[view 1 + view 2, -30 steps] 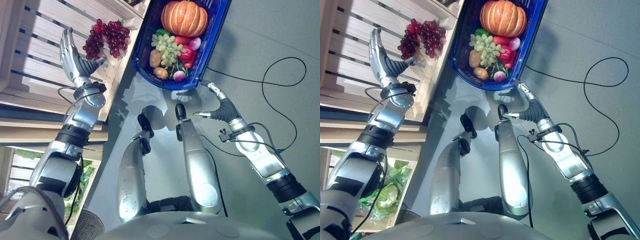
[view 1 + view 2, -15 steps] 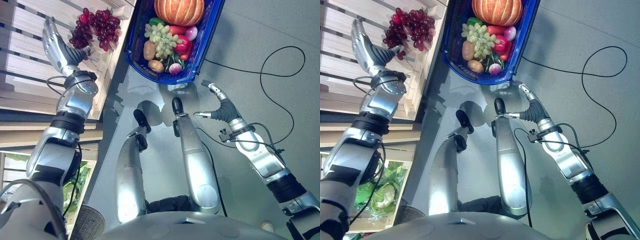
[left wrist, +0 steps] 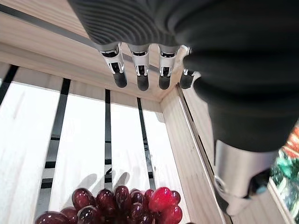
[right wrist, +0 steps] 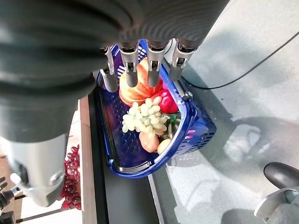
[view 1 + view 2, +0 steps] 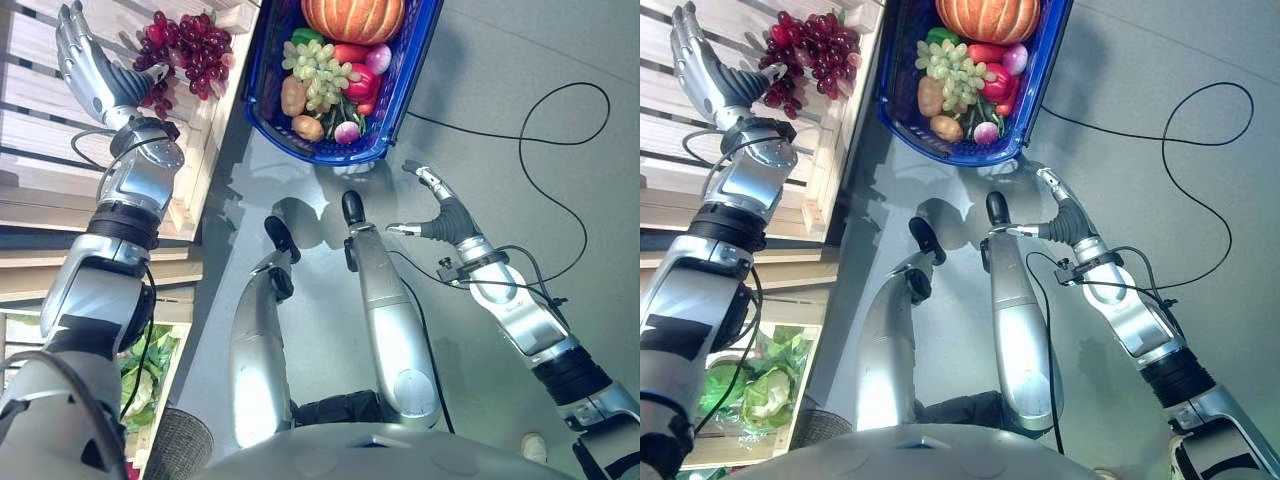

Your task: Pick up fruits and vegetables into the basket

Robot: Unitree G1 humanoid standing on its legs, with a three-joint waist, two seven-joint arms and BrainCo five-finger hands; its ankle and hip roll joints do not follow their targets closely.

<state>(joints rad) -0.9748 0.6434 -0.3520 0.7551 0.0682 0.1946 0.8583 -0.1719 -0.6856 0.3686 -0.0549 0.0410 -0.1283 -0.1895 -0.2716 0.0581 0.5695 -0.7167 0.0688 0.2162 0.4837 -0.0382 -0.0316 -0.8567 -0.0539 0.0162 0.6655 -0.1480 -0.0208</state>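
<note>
— What is changing on your left side?

— My left hand (image 5: 88,70) is sliding further along the slatted wooden crate (image 5: 40,130), away from the basket side, compared with a second ago. The whole view is drifting too, so part of that is my head moving. The hand is staying open, fingers straight and a little spread, thumb reaching toward the red grapes (image 5: 183,50), and it is holding nothing.

— So the grapes are not picked up yet?

— No. They are lying on the crate slats near its corner wall, just beside my thumb. In the left wrist view the bunch is sitting below my fingertips (image 3: 140,83), apart from them.

— And the basket?

— The blue basket (image 5: 895,115) is sitting on the floor next to the crate, already holding a pumpkin (image 5: 985,18), green grapes (image 5: 950,70), a red pepper (image 5: 990,88), potatoes and a radish.

— What is your right hand doing?

— My right hand (image 5: 432,205) is hovering open and empty just below the basket's near rim, much as it was before.

— What does this mean for the job?

— I judge I am lining up to close on the red grapes; they look like the next item to carry over.
</note>
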